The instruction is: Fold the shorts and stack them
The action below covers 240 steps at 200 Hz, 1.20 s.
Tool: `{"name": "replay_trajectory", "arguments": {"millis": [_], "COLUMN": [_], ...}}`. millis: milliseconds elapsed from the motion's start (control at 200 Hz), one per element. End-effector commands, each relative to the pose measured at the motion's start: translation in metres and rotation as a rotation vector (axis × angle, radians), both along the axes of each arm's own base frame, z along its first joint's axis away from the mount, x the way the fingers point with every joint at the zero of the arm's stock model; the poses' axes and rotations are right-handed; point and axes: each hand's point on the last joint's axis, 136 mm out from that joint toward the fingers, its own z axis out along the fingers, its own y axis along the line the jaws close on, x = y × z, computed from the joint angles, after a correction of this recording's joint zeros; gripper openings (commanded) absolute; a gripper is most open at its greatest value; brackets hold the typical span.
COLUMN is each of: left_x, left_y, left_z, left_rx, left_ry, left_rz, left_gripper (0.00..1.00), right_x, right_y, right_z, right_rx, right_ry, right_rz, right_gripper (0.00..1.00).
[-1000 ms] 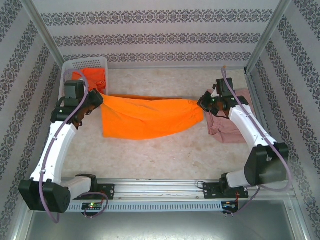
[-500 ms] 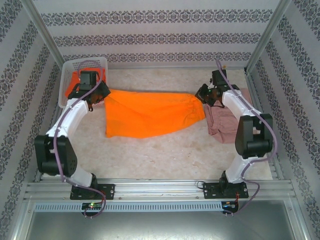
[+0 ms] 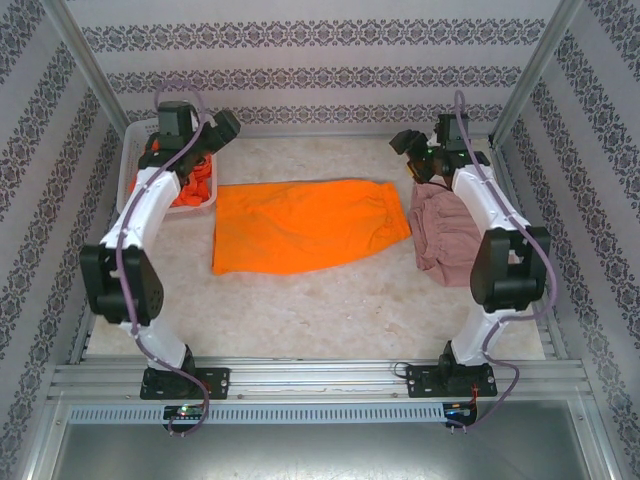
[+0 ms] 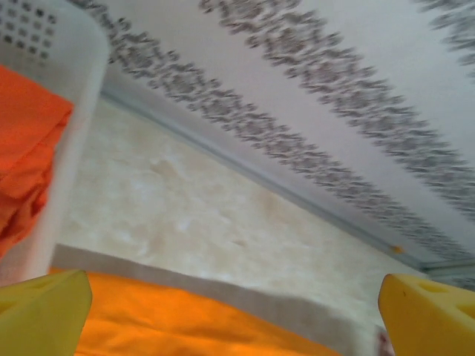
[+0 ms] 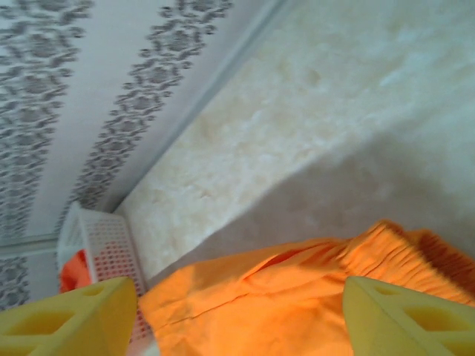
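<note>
A bright orange pair of shorts (image 3: 305, 225) lies spread flat on the table's middle, its gathered waistband (image 5: 393, 248) toward the right. More orange shorts (image 3: 190, 180) sit in the white basket (image 3: 137, 140) at the back left. A dusty pink pair (image 3: 447, 228) lies crumpled at the right under the right arm. My left gripper (image 3: 222, 128) hangs open above the back left of the table, nothing between its yellow fingers (image 4: 44, 308). At the back right my right gripper (image 3: 408, 142) is lifted and open, empty, with the orange cloth (image 5: 297, 297) below it.
Patterned walls close in the table on three sides, with metal posts at the back corners. The basket wall (image 4: 67, 111) stands just left of the left gripper. Bare marble tabletop (image 3: 330, 310) stretches in front of the shorts down to the rail.
Both grippers have let go of the orange shorts and moved toward the back wall. The shorts now lie flat on the table, no longer stretched between the arms.
</note>
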Motion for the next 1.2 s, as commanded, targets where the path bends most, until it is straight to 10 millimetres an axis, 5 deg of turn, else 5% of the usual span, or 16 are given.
{"name": "replay_trajectory", "arguments": {"millis": [0, 170, 360, 515, 669, 934, 1194], "left_x": [-0.027, -0.052, -0.067, -0.08, -0.096, -0.123, -0.158], "left_y": [-0.02, -0.057, -0.089, -0.108, -0.105, -0.092, -0.081], "left_z": [0.016, -0.045, -0.119, -0.167, -0.211, -0.247, -0.264], "left_rx": [-0.087, -0.168, -0.217, -0.207, -0.181, -0.137, -0.137], "left_ry": [-0.077, 0.035, 0.168, 0.258, 0.347, 0.415, 0.457], "left_rz": [-0.06, -0.138, -0.172, -0.194, -0.179, -0.144, -0.11], "left_gripper": [1.0, 1.0, 1.0, 1.0, 1.0, 1.0, 1.0], "right_x": [-0.018, -0.034, -0.029, -0.008, 0.019, 0.042, 0.032], "right_y": [0.03, 0.083, 0.114, 0.124, 0.122, 0.103, 0.097], "right_z": [0.007, -0.024, -0.059, -0.079, -0.102, -0.144, -0.171], "right_rx": [-0.009, 0.009, 0.023, 0.049, 0.065, 0.102, 0.107], "right_ry": [-0.035, 0.035, 0.102, 0.142, 0.184, 0.275, 0.341], "right_rz": [0.079, 0.234, 0.299, 0.296, 0.259, 0.166, 0.148], "right_gripper": [0.76, 0.81, 0.83, 0.85, 0.85, 0.86, 0.86]}}
